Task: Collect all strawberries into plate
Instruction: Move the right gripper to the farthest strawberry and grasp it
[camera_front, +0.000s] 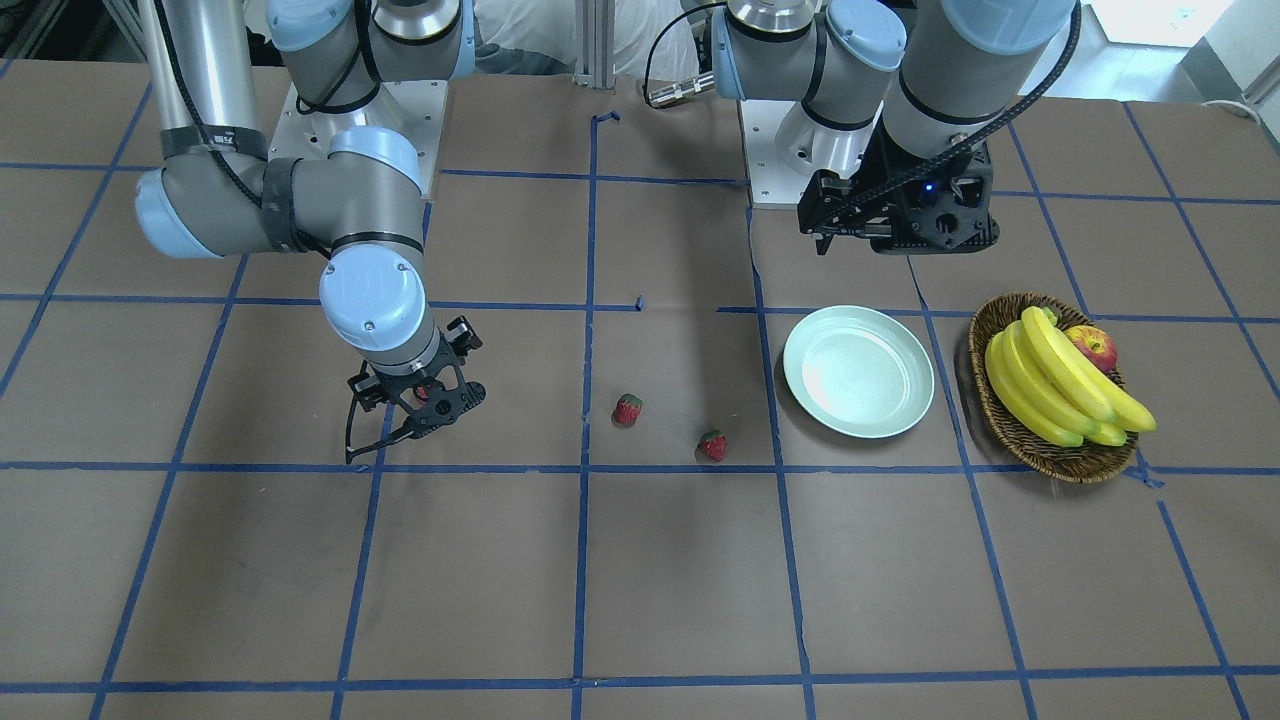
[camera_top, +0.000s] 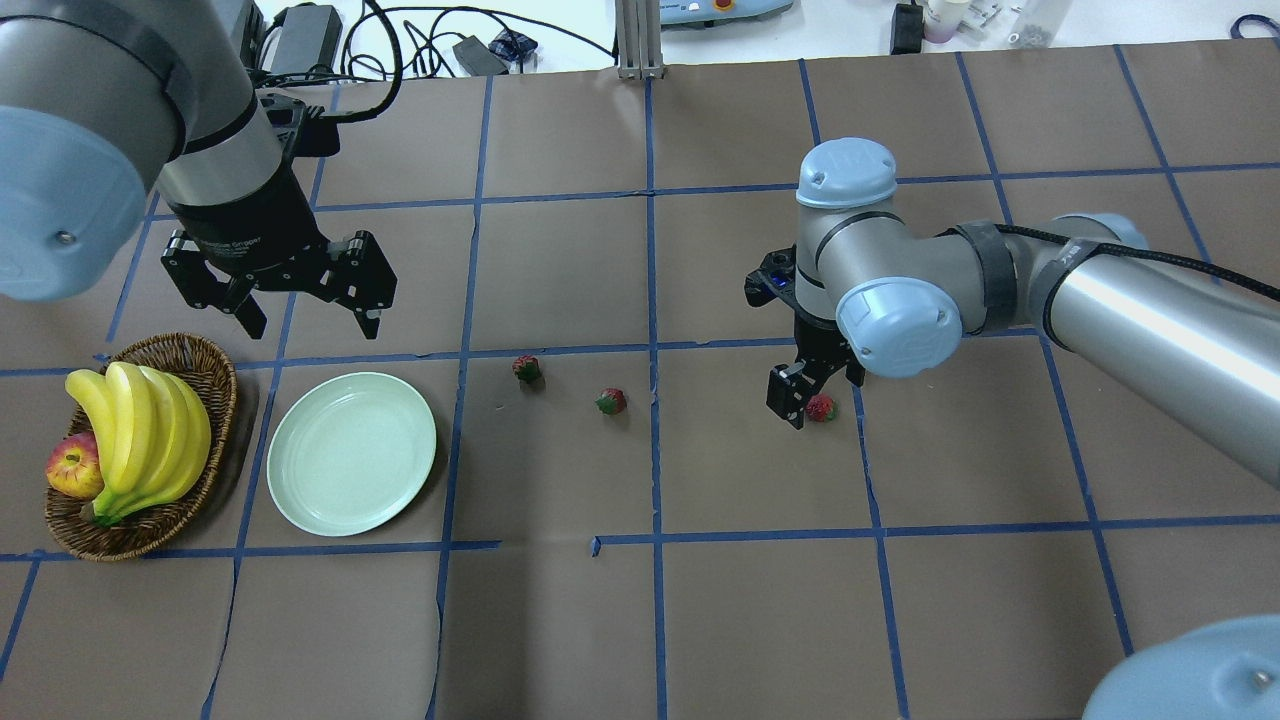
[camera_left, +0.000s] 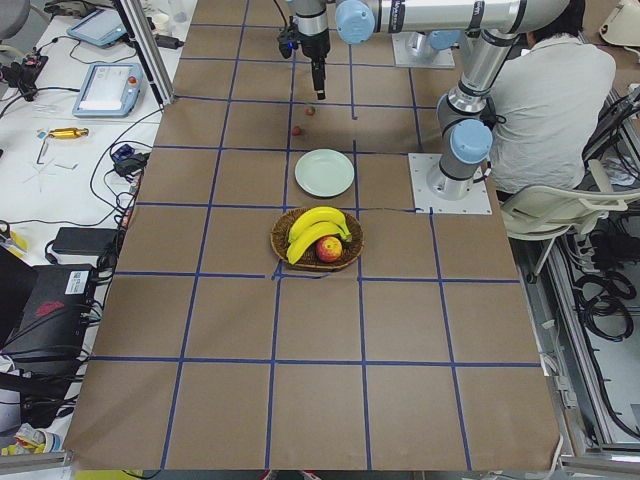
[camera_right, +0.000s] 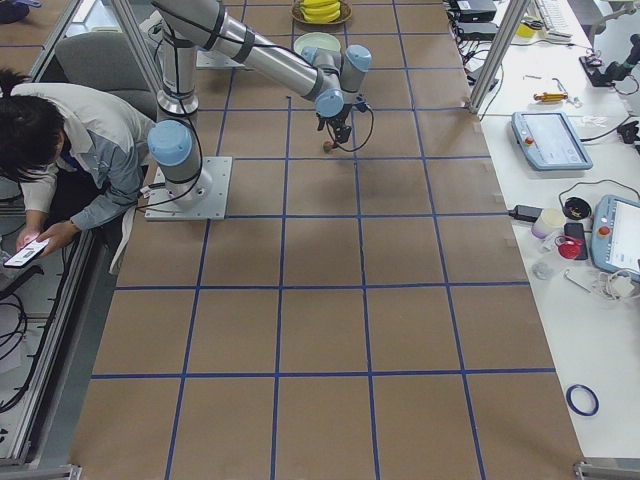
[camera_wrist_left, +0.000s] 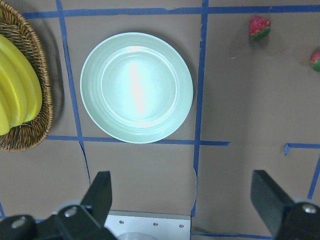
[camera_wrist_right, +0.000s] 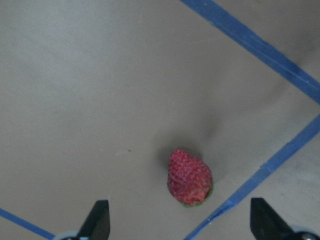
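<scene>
Three strawberries lie on the brown table. One (camera_top: 527, 368) and a second (camera_top: 611, 401) lie in the middle, right of the mint-green plate (camera_top: 350, 465); both also show in the left wrist view (camera_wrist_left: 259, 27), (camera_wrist_left: 316, 60). The third strawberry (camera_top: 821, 407) lies on the table right under my right gripper (camera_top: 810, 396), whose jaws are open with the berry (camera_wrist_right: 190, 177) still below the fingers (camera_wrist_right: 98, 220) and no contact visible. My left gripper (camera_top: 310, 322) is open and empty, high above the table behind the plate (camera_wrist_left: 136, 87). The plate holds nothing.
A brown wicker basket (camera_top: 218, 385) with bananas (camera_top: 140, 430) and a red-yellow apple (camera_top: 72, 465) stands just left of the plate. Blue tape lines grid the table. A person sits behind the robot in the side views.
</scene>
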